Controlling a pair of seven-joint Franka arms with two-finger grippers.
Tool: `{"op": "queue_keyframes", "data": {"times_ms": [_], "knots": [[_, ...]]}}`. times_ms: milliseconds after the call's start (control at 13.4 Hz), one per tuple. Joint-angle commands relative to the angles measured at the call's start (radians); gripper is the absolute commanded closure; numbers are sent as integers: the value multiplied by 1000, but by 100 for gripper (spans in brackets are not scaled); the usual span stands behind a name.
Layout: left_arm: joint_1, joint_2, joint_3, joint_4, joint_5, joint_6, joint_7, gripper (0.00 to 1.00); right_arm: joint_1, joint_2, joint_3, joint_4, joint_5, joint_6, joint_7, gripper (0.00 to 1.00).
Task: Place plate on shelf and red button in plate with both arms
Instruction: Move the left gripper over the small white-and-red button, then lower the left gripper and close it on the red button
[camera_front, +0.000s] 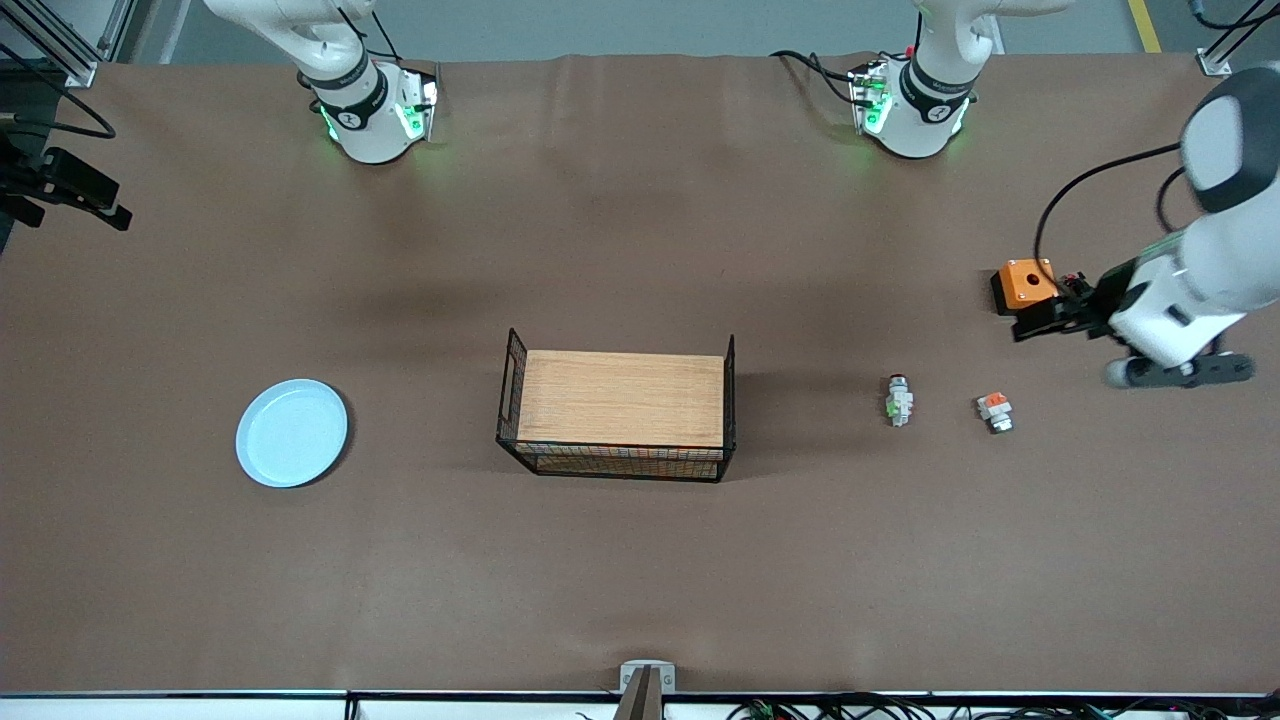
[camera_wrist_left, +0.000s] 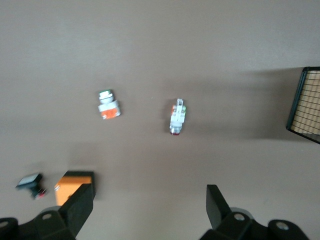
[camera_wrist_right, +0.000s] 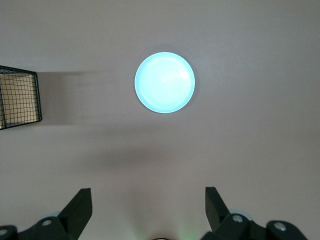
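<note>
The pale blue plate (camera_front: 290, 432) lies flat on the brown table toward the right arm's end; it also shows in the right wrist view (camera_wrist_right: 165, 82). The red button (camera_front: 899, 400), whitish-grey with a green mark, lies between the rack and the left arm's end; it shows in the left wrist view (camera_wrist_left: 177, 118). My left gripper (camera_front: 1035, 318) is open and empty in the air beside the orange box; its jaws (camera_wrist_left: 150, 192) stand wide apart. My right gripper (camera_wrist_right: 147, 192) is open and empty, high over the table; the front view shows it at the left edge.
A wooden-topped wire rack (camera_front: 620, 415) stands mid-table. A similar small piece with an orange-red block (camera_front: 994, 411) lies beside the red button. An orange box with a hole (camera_front: 1025, 284) sits by the left gripper, with a small black part (camera_wrist_left: 31, 184) near it.
</note>
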Motion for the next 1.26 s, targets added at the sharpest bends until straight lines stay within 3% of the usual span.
{"op": "queue_keyframes", "data": {"times_ms": [0, 670, 967, 1190], "knots": [[-5, 20, -28, -90, -15, 113, 0, 0, -7, -20, 1, -11, 12, 4, -10, 0], [-67, 304, -42, -100, -4, 397, 3, 0, -7, -20, 0, -11, 24, 10, -11, 0], [-74, 358, -42, -155, -3, 535, 16, 0, -9, -20, -1, -11, 22, 9, -11, 0], [-87, 378, -41, -165, -1, 548, 17, 0, -7, -20, 1, -11, 22, 7, -11, 0]]}}
